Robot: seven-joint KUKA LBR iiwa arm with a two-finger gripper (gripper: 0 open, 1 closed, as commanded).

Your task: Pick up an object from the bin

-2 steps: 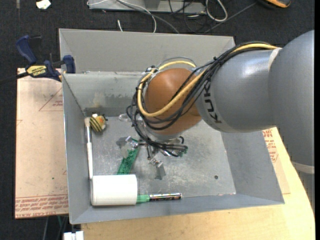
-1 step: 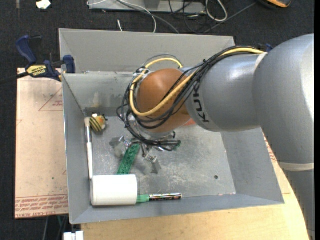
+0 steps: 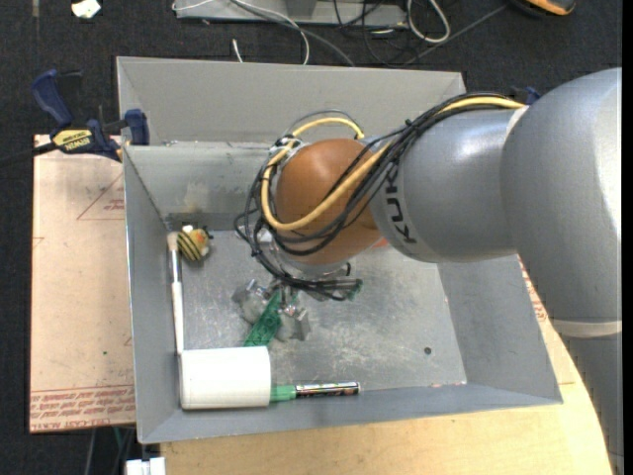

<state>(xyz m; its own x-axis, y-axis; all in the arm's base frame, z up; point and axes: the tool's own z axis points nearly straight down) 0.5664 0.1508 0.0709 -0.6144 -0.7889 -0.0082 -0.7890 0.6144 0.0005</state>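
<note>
Toward 7 o'clock of the bin's point(image 3: 396, 330) centre: one flat green strip point(image 3: 261, 329), slanted, its upper end between what I read as the parted, unclosed fingers of the gripper point(image 3: 272, 306), arm reaching from 3 o'clock, wrist pointing down.

The gripper point(image 3: 274, 307) hangs low over a green flat piece point(image 3: 262, 327), just up and right of the white cylinder point(image 3: 225, 377) in the grey bin point(image 3: 495, 354). A green-and-black pen point(image 3: 318, 391) lies at the cylinder's right end. A small yellow-brown ball point(image 3: 195, 243) sits well beyond the cylinder.
</note>
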